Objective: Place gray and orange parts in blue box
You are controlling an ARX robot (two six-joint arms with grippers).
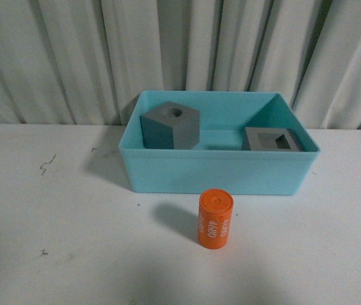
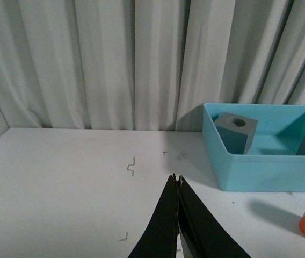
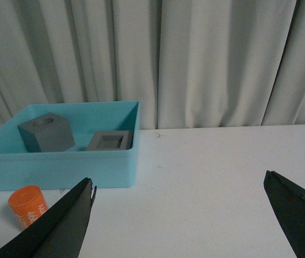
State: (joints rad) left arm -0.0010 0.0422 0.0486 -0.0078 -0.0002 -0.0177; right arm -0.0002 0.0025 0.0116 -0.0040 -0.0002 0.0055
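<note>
2 gray cubes (image 1: 171,126) inside blue box (image 1: 218,173), orange cylinder (image 1: 215,219) upright outside

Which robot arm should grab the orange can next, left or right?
Probably the right. The right gripper is open, while the left gripper is shut. The orange cylinder stands on the table slightly toward the robot's right, in front of the blue box.

left end effector (image 2: 175,178) closed, right one (image 3: 179,180) spread
</note>
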